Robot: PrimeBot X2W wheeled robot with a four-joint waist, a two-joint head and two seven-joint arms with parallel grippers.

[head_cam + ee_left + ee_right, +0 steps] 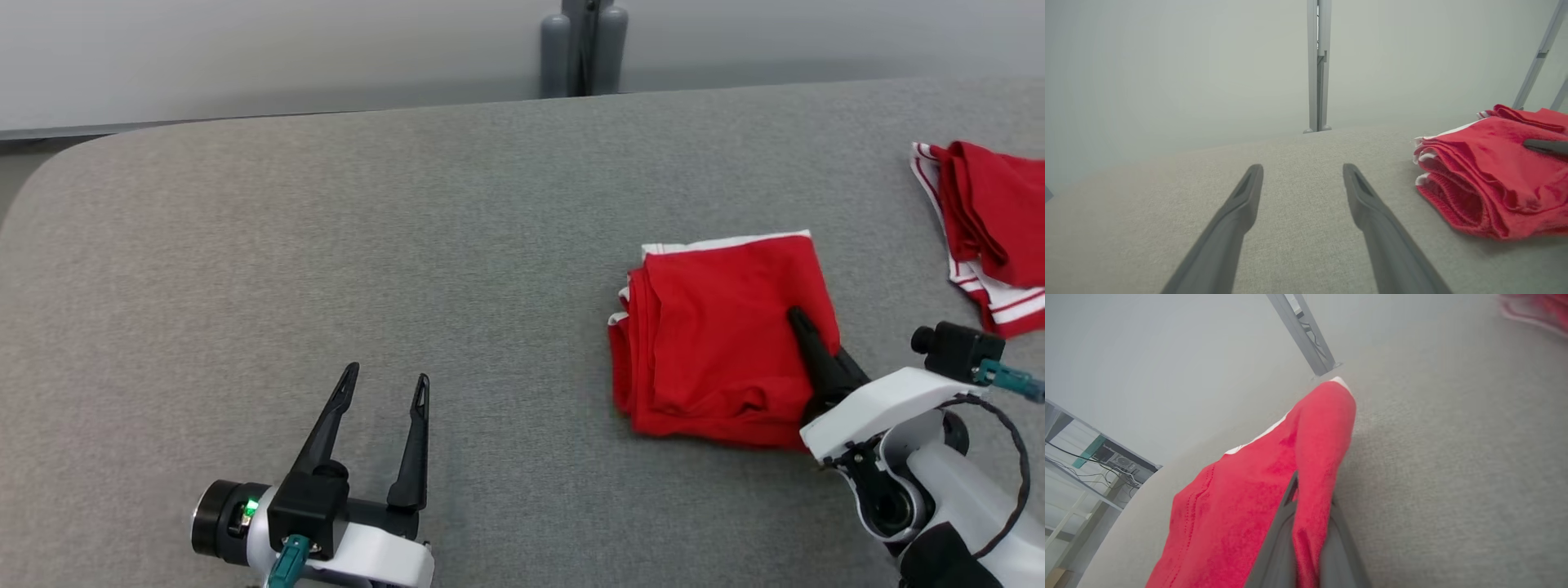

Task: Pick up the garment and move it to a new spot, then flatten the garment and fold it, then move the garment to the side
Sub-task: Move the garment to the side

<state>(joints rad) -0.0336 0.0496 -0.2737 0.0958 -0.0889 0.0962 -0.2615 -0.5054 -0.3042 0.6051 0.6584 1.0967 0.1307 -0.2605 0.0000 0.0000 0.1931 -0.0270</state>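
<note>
The garment [718, 335] is red with white trim, folded into a thick square on the grey table, right of centre; it also appears as the garment [1494, 175] at the right of the left wrist view. My right gripper [796, 320] reaches over its right edge and is shut on that edge; the right wrist view has the red cloth [1306, 465] pinched between the two dark fingers [1278, 539]. My left gripper [385, 384] stands open at the lower left, well apart from the garment, nothing between its fingers [1237, 212].
A second red garment with white stripes [988, 229] lies folded at the table's far right edge. A grey post [584, 45] stands behind the table's back edge. The grey table surface [326, 245] stretches wide to the left.
</note>
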